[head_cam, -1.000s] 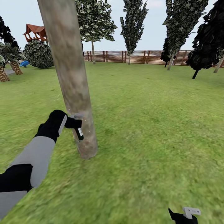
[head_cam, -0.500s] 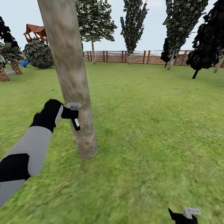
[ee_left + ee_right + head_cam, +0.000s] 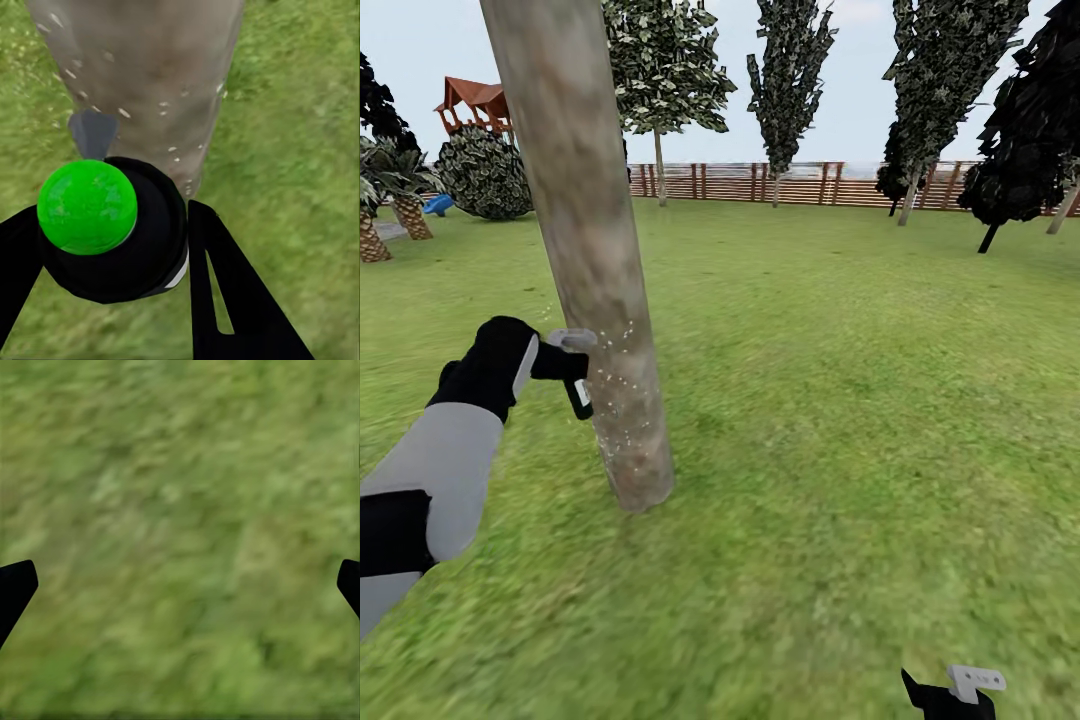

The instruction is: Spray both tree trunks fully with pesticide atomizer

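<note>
I am working in the garden (image 3: 840,330), a wide green lawn closed off by a brown slatted fence (image 3: 780,183), with slim dark trees (image 3: 790,70) standing along it. Nearest me, the thick mottled tree trunk (image 3: 585,240) is leaning up out of the head view, its foliage cut off above the frame. White specks of spray are dotting its lower bark, most thickly at nozzle height, while the base and the upper trunk are looking bare; the far side is hidden from me.

My left gripper (image 3: 565,365) is holding the pesticide atomizer (image 3: 579,395) just beside the trunk's left flank, jaws closed around the bottle. The bottle's long axis is hanging roughly upright, the trunk lying straight ahead of the jaws. In the left wrist view the atomizer (image 3: 112,229) is showing a green cap, with the speckled bark directly beyond it.

My right gripper (image 3: 950,690) is idling low over the grass, well apart from the trunk and partly cut off; its jaws are spread wide with nothing between them. The left arm is clearly the nearer one. The second tree is hard to identify from here.
</note>
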Controlling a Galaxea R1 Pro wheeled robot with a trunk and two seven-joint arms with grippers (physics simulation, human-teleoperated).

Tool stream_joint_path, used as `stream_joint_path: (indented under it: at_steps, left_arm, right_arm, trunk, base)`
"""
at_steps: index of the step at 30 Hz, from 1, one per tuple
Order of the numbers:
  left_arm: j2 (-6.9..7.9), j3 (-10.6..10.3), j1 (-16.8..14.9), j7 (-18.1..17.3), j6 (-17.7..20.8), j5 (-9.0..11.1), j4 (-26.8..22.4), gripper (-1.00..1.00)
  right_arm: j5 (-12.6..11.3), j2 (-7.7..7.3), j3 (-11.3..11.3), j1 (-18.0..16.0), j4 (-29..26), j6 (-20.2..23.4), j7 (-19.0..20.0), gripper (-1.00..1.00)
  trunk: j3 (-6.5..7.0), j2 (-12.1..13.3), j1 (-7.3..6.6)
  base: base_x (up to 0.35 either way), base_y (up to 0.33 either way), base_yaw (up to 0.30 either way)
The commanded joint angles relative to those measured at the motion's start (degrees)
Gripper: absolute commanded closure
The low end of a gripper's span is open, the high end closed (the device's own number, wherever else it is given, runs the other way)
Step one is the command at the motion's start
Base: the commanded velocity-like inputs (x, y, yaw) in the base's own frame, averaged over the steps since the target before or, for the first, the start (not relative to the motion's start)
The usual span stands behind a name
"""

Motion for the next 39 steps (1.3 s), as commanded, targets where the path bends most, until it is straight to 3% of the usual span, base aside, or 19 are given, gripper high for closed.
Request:
stream_joint_path:
  at_steps: [1,4,8,10,13,14,16,19,23,24,28,29,31,33,34,35,39]
  left_arm:
    - [0.44,-0.02,-0.05,0.03,0.04,0.17,-0.08,1.0]
    - [1.12,-0.11,0.38,0.0,0.04,0.28,0.41,1.0]
    - [-0.46,-2.6,1.06,0.0,-0.02,0.44,0.57,1.0]
    - [-1.61,-3.73,4.19,-0.17,-0.41,0.5,1.09,1.0]
    - [-1.69,-3.86,7.71,-0.41,-0.95,0.61,1.64,1.0]
    - [-1.68,-3.94,11.08,-0.28,-1.44,0.38,1.73,1.0]
    - [-1.71,-3.97,13.48,-0.04,-2.85,0.21,1.76,1.0]
    - [-1.73,-3.98,17.1,0.19,-7.87,0.12,2.73,1.0]
    - [-1.75,-3.71,18.45,0.64,-18.32,0.07,10.79,1.0]
    - [-1.89,-3.54,18.54,1.89,-21.1,0.47,12.67,1.0]
    - [-2.9,-3.32,18.7,5.87,-24.11,2.05,15.55,1.0]
    - [-3.01,-3.29,18.73,7.31,-24.68,3.78,17.34,1.0]
    - [-2.94,-3.26,19.67,7.83,-24.88,4.94,19.19,1.0]
    - [-2.97,-2.96,22.61,8.08,-25.29,7.11,19.98,1.0]
    - [-3.02,-2.77,24.25,8.31,-25.52,9.56,20.04,1.0]
    - [-3.01,-2.71,24.62,8.43,-25.58,10.22,19.92,1.0]
    - [-2.94,-2.68,24.89,8.61,-25.62,10.51,20.21,1.0]
  right_arm:
    - [0.01,0.0,0.0,0.0,0.0,0.0,0.01,-1.0]
    - [0.0,0.0,0.0,0.0,0.0,0.0,-0.01,-1.0]
    - [0.02,0.0,0.0,0.0,0.0,0.0,0.01,-1.0]
    - [0.03,0.0,0.0,0.0,0.0,0.0,0.02,-1.0]
    - [0.05,0.0,0.0,0.0,0.0,0.0,0.01,-1.0]
    - [0.08,0.02,0.0,0.0,0.0,0.0,0.01,-1.0]
    - [0.08,0.01,0.0,0.0,0.0,0.0,0.01,-1.0]
    - [0.09,0.03,0.0,0.0,0.0,0.0,0.0,-1.0]
    - [0.09,0.08,0.0,0.0,0.0,0.0,0.01,-1.0]
    - [0.09,0.08,0.0,0.0,0.0,0.0,0.02,-1.0]
    - [0.09,0.08,0.0,0.0,0.0,0.0,0.02,-1.0]
    - [0.08,0.04,0.0,0.0,0.0,0.0,0.02,-1.0]
    - [0.07,0.04,0.0,0.0,0.0,0.0,0.02,-1.0]
    - [0.08,0.01,0.0,0.0,0.0,0.0,0.02,-1.0]
    - [0.09,-0.07,0.0,0.0,0.0,0.0,0.02,-1.0]
    - [0.09,-0.22,0.0,0.0,-0.03,0.0,0.02,-1.0]
    - [0.09,-0.29,0.03,0.0,0.0,0.0,0.02,-1.0]
  trunk:
    - [0.0,0.0,0.0]
    - [0.0,0.0,0.0]
    - [0.0,0.0,0.0]
    - [0.0,0.0,0.0]
    - [0.0,0.0,0.0]
    - [0.0,0.0,0.0]
    - [0.0,0.0,0.0]
    - [0.0,0.0,0.0]
    - [0.0,0.0,0.0]
    - [0.0,0.0,0.0]
    - [0.0,0.0,0.0]
    - [0.0,0.0,0.0]
    - [0.0,0.0,0.0]
    - [0.0,0.0,0.0]
    - [0.0,0.0,0.0]
    - [0.0,0.0,0.0]
    - [0.0,0.0,0.0]
  base:
    - [0.0,0.0,0.0]
    - [0.0,0.0,0.0]
    - [0.0,0.0,0.0]
    - [0.0,0.0,0.0]
    - [0.0,0.0,0.0]
    - [0.0,0.0,0.0]
    - [0.0,0.0,0.0]
    - [0.0,0.0,0.0]
    - [0.0,0.0,0.0]
    - [0.0,0.0,0.0]
    - [0.0,0.0,0.0]
    - [0.0,0.0,0.0]
    - [0.0,0.0,0.0]
    - [0.0,0.0,0.0]
    - [0.057,-0.005,0.0]
    - [0.16,-0.073,0.0]
    - [0.241,-0.14,0.0]
